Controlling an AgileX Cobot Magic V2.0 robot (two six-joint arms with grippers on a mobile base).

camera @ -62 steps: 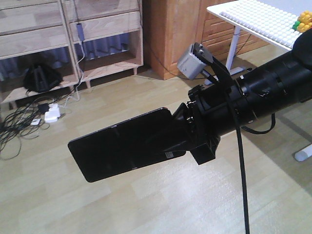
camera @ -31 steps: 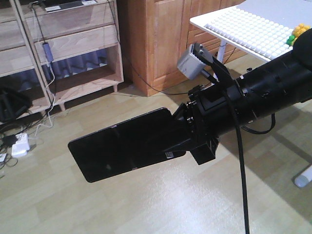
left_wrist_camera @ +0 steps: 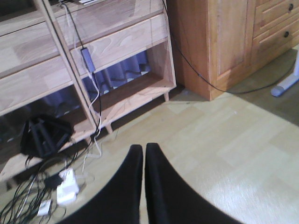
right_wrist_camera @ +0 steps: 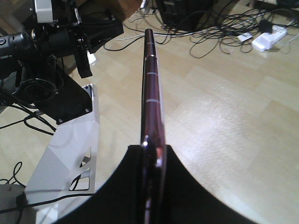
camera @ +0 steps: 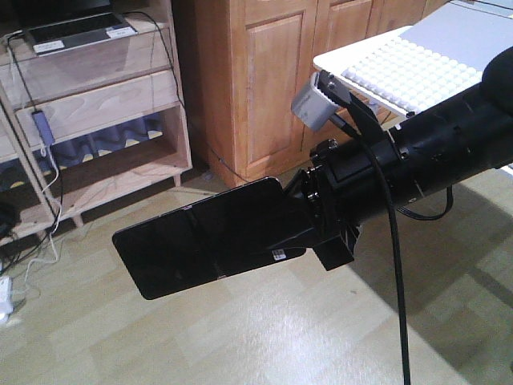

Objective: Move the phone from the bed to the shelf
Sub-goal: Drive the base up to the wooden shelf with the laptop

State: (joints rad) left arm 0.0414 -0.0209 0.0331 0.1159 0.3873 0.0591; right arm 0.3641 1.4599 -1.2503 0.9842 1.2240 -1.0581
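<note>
Phone (camera: 200,241) is clamped edge-on by right gripper (right_wrist_camera: 153,151), carried above wooden floor (camera: 240,337), left gripper (left_wrist_camera: 144,154) is pressed together, empty

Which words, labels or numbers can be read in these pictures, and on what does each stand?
Nothing is legible.
Small white sticker beside the right end effector: too small to read.
Pale marks on the laptop: blurred.
Screen of the phone: dark, no text.

Front cam close; wrists look down; shelf (camera: 104,100) prob. shared.
</note>
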